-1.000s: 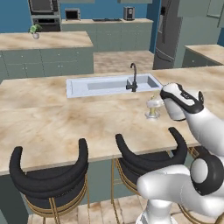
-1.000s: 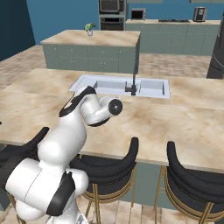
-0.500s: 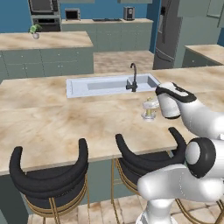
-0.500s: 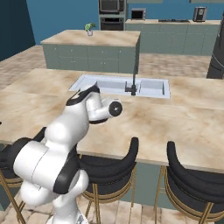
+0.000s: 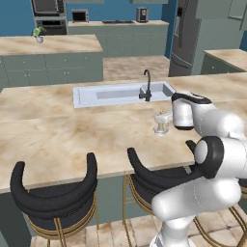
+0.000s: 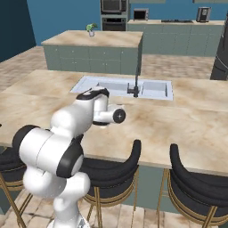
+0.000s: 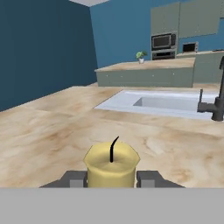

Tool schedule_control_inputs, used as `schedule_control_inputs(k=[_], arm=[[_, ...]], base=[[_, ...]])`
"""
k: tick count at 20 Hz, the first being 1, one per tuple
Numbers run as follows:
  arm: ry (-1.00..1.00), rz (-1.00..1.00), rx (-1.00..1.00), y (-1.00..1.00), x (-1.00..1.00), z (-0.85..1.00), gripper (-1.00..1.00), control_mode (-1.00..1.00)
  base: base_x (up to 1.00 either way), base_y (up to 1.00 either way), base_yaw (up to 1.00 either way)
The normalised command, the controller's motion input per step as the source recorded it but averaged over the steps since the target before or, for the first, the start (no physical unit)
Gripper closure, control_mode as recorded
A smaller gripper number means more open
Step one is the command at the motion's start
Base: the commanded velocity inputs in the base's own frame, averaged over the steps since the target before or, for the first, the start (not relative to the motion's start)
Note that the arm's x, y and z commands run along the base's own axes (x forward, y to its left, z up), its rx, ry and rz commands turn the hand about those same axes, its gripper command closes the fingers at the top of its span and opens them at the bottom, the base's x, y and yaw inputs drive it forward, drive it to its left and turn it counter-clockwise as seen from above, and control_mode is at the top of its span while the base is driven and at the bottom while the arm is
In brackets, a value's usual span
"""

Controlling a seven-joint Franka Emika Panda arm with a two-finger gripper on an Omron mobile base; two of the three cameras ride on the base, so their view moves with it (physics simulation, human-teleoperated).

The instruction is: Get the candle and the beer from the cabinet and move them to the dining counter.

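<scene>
One gripper [image 7: 112, 178] clasps the candle [image 7: 111, 164], low over the dining counter [image 5: 72, 130] beside the sink [image 5: 116, 93]. It should seat the holder flat before opening, then retreat straight.

Open dining counter [image 5: 72, 130] left, black faucet [image 5: 145, 87] behind

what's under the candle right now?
The candle sits low over the dining counter, just in front of the sink. In the left base view its dish holder is still held above the marble. The tool flanks it.
</scene>
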Motion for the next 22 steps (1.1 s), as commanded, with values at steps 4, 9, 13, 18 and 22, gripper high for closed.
schedule_control_inputs(k=[4, 9, 13, 18, 22], arm=[[-0.01, 0.00, 0.02, 0.00, 0.09, -0.21, 1.00, -1.00], [0.00, 0.00, 0.01, 0.00, 0.12, -0.15, 1.00, -1.00], [0.00, 0.00, 0.01, 0.00, 0.09, -0.10, 1.00, -1.00], [0.00, 0.00, 0.01, 0.00, 0.06, -0.07, 1.00, -1.00], [0.00, 0.00, 0.00, 0.00, 0.03, -0.11, 1.00, -1.00]], base=[[0.00, 0.00, 0.00], [0.00, 0.00, 0.00], [0.00, 0.00, 0.00], [0.00, 0.00, 0.00], [0.00, 0.00, 0.00]])
